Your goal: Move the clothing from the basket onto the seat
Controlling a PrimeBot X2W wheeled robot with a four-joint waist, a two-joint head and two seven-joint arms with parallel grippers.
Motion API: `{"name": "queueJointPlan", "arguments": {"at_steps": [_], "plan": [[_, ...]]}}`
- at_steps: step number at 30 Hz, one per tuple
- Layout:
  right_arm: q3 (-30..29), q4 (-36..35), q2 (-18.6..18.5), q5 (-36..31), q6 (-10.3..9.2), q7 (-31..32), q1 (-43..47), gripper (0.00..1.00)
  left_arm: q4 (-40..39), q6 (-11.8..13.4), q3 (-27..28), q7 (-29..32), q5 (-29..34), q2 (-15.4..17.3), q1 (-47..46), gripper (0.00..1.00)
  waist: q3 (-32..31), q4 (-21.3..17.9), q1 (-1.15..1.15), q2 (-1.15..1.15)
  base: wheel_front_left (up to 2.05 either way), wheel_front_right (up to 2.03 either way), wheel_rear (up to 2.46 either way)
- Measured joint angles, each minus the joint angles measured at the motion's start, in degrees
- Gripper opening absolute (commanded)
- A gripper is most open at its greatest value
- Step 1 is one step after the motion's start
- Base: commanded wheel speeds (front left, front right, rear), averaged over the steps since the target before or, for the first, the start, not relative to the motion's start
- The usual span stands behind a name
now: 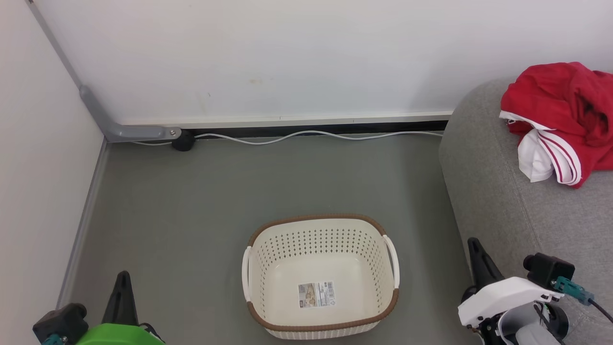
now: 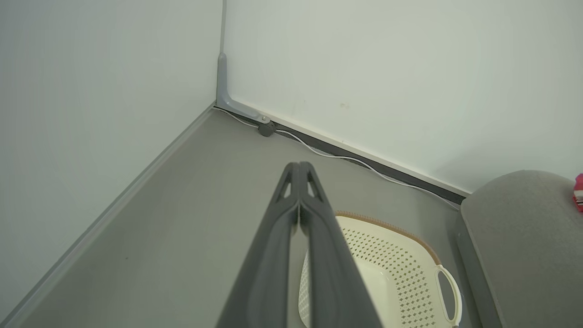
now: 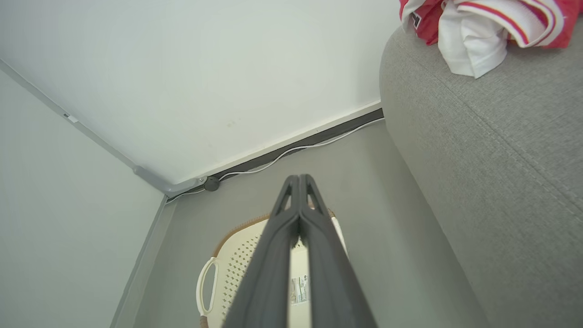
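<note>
Item, clothing [image 1: 560, 108]: red garments with white-striped trim, bunched in one heap on top of the seat [image 1: 493, 191], toward the end nearest the wall [image 1: 287, 57]. The head view's right edge crops the heap, so its full extent and the separate pieces cannot be told. It has no plain long axis; a white, striped fold trails from it toward the robot. Item, basket [image 1: 318, 217]: on the grey floor [image 1: 191, 191], just left of the seat and apart from it, its long side across the head view. It holds nothing but its label sticker [image 1: 316, 294]. Item, left gripper [image 2: 299, 167]: fingers pressed together, nothing between them, hanging over the floor at the basket's left. Item, right gripper [image 3: 299, 178]: fingers likewise closed on nothing, hanging between basket and seat, close by the seat's flank. Governing relation: the heap lies ahead and to the right of both sets of jaws, well apart from them, up on the cushion. The right arm is clearly the nearer; the left has the whole basket between it and the seat. Judgement: with the basket bare and the garments resting on the seat, the transfer reads as still to be done. A pick still appears called for. For picking up a garment, the right arm is the one placed to reach it.
</note>
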Motion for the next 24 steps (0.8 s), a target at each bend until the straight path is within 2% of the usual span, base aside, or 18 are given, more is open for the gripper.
{"name": "queueJointPlan", "arguments": {"at_steps": [24], "plan": [[-5.2,-0.88,0.53,16.15,2.26,5.01,-1.22,0.0,1.71,-3.11,3.13,4.97,-14.88,-1.63,-1.33,0.0,0.12,-0.58,0.0,0.0,0.0,0.0,0.0]]}}
